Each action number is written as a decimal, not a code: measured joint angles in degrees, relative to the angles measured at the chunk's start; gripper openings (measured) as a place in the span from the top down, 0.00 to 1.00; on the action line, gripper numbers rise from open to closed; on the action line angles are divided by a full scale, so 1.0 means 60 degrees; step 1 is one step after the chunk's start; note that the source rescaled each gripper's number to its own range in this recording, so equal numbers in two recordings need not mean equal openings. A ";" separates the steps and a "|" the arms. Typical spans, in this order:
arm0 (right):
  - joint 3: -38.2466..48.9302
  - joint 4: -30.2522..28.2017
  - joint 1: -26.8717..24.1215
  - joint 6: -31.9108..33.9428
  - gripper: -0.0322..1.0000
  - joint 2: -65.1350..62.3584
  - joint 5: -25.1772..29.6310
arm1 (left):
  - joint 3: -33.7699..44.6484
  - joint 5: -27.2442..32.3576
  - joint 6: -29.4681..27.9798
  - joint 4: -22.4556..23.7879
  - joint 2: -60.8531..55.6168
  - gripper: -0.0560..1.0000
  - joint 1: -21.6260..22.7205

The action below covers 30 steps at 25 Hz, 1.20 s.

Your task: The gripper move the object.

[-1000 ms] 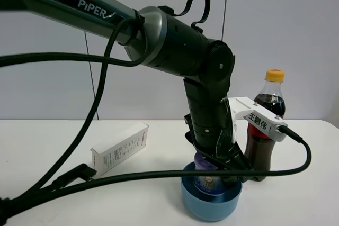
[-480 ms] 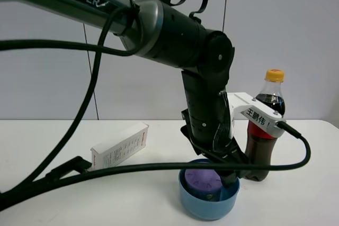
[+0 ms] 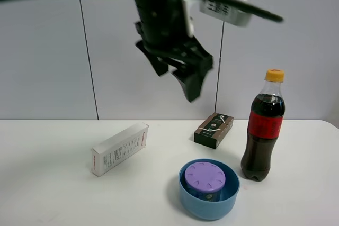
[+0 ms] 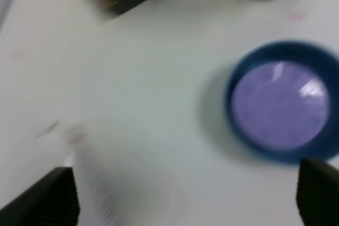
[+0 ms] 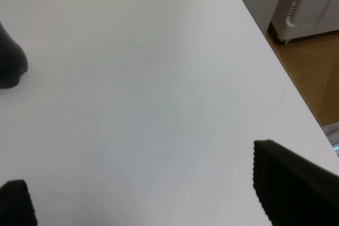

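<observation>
Risen high above the blue bowl (image 3: 209, 210) since the earlier frame, the left gripper (image 3: 177, 82) hangs wide open and empty, its release apparently complete with the object (image 3: 205, 176) seated inside.

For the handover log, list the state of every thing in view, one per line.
Left pincer: open, empty, up high.
Right pincer: open, empty.
Purple tub: lid on, sitting in blue bowl.
Blue bowl: upright.
Cola bottle: upright, capped.
White carton: standing on its long narrow edge.
Dark box: lying flat.
</observation>
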 joint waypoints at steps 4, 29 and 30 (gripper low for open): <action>0.0000 0.0000 0.0000 0.0000 0.00 0.0000 0.0000 | 0.0000 0.1294 -0.0061 0.0254 -0.1174 0.61 0.1109; 0.0000 0.0000 0.0000 0.0000 0.00 0.0000 0.0000 | 0.5975 0.1519 -0.0885 -0.0423 -1.1624 0.61 0.8772; 0.0000 0.0000 0.0000 0.0000 0.00 0.0000 0.0000 | 0.6277 0.1537 -0.0980 -0.0434 -1.2137 0.61 0.8791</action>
